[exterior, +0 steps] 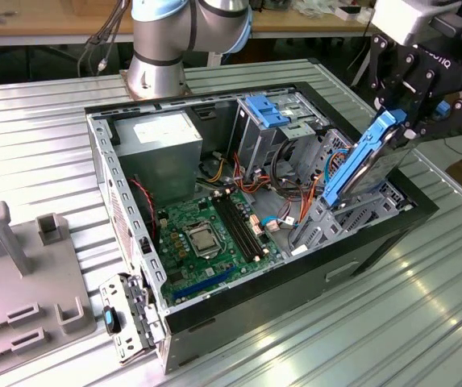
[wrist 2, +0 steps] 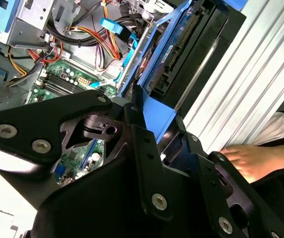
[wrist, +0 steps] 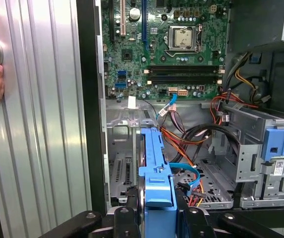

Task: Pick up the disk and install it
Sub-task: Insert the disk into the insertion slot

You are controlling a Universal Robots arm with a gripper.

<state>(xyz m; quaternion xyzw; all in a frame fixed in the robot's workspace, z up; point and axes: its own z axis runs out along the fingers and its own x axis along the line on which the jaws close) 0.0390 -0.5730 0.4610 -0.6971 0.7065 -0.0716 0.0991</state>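
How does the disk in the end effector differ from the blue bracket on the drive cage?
The disk stands steeply tilted, clamped by the end effector; the bracket lies flat atop its cage. The disk has a dark body between blue rails; the bracket is all lighter blue. Both carry blue plastic.

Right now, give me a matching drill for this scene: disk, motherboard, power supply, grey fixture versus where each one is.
1. disk
2. motherboard
3. power supply
4. grey fixture

A. flat on the floor of the case
B. on the table, outside the case, at the exterior view's left
C. tilted, in the gripper, above the open case
D. in the case corner nearest the arm's base

Pairs: 1-C, 2-A, 3-D, 4-B
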